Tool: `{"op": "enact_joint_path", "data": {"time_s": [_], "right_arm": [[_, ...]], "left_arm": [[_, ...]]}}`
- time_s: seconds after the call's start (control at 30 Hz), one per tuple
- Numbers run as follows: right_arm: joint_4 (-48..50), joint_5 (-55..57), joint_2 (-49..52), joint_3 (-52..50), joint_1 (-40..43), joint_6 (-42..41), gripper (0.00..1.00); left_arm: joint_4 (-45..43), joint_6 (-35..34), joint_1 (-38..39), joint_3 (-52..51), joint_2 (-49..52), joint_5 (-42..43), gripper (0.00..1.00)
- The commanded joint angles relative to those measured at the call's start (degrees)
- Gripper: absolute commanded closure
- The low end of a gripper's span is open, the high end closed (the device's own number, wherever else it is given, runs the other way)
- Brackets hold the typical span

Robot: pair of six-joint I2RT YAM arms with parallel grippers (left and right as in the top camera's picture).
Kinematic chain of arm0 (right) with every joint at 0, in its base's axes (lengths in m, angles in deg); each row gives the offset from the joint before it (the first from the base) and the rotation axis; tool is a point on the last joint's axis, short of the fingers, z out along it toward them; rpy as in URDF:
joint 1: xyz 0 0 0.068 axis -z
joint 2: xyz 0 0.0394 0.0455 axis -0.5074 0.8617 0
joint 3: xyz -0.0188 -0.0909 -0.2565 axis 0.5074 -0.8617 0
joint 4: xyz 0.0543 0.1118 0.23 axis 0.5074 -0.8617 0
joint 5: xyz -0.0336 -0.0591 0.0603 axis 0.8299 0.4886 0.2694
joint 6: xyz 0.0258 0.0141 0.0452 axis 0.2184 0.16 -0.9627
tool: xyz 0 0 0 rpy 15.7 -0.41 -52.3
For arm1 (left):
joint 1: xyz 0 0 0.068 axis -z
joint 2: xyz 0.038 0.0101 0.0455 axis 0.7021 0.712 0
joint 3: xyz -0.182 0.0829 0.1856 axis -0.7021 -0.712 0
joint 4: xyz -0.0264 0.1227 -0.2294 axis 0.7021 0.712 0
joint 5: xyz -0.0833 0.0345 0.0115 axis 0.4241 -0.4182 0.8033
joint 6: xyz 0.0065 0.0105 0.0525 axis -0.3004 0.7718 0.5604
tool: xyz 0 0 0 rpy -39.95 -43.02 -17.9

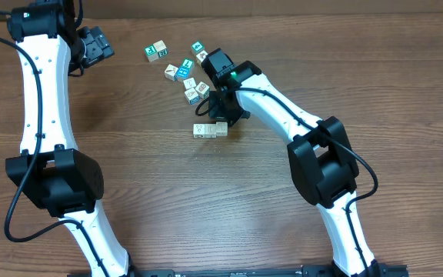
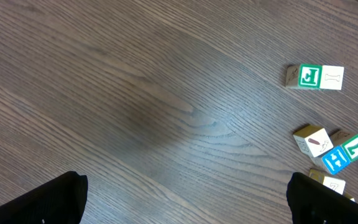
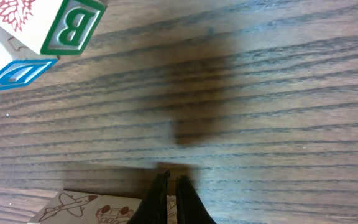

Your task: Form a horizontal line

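The short row of small pale wooden cubes [image 1: 210, 129] lies left to right near the middle of the dark wood-grain table [image 1: 152, 192]. The right gripper [image 1: 224, 117] is held low just behind its right end, jaws pressed fully together with nothing between them. In the right wrist view the closed tips are set just beside the cube at the other end of the row from the aeroplane-printed one, though whether it is touched cannot be told. From here, a nudge given off-centre is judged likely to twist that end cube, so that the row is bent or a gap is opened. A push that is too strong could scatter the whole row, since the cubes are light and rest loosely. The loose cluster of teal-and-white lettered cubes [image 1: 191, 94] is crowded close behind the gripper. The green-lettered B cube [image 3: 73, 28] and the blue-lettered D cube [image 3: 17, 71] lie nearest, so they could be swept along by the wrist if it is swung back. The left gripper [image 1: 98, 48] is held wide open and empty, well apart over bare wood, and nothing is obstructed by it.
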Motion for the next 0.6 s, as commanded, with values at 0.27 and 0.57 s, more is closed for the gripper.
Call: {"op": "enact_joint_path", "data": {"time_s": [0.27,0.57], "right_arm": [[-0.5,-0.9,0.0,-0.3,-0.7,1.3,0.96],[-1.4,-1.0,0.0,-0.3,-0.7,1.3,0.96]], "left_arm": [[0.2,1.1,-0.1,0.8,-0.5,-0.5,0.01],[0.2,1.1,-0.1,0.8,-0.5,-0.5,0.0]]}}
